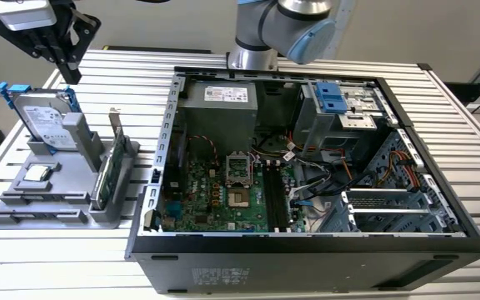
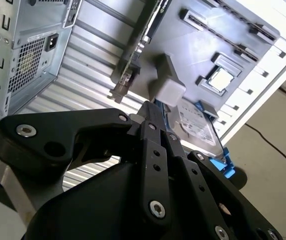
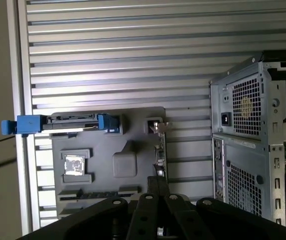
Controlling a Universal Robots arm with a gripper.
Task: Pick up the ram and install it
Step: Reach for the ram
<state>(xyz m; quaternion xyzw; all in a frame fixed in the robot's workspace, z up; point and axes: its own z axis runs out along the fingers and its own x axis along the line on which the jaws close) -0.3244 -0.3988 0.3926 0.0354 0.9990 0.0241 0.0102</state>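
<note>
We look down on a slatted metal table. A grey holder lies on it, close to one long edge of the table. Along one edge of the holder a hard drive with blue rails stands on its side. Nearer the holder's middle a square silvery chip lies in a recess, and a plain grey block rises just beside it. At the holder's edge facing the computer case a thin card with a metal bracket stands on edge. The case stands on the table apart from the holder, and we see its perforated rear panel. The black gripper hangs over the holder, close by the card, its fingers pressed together.
</note>
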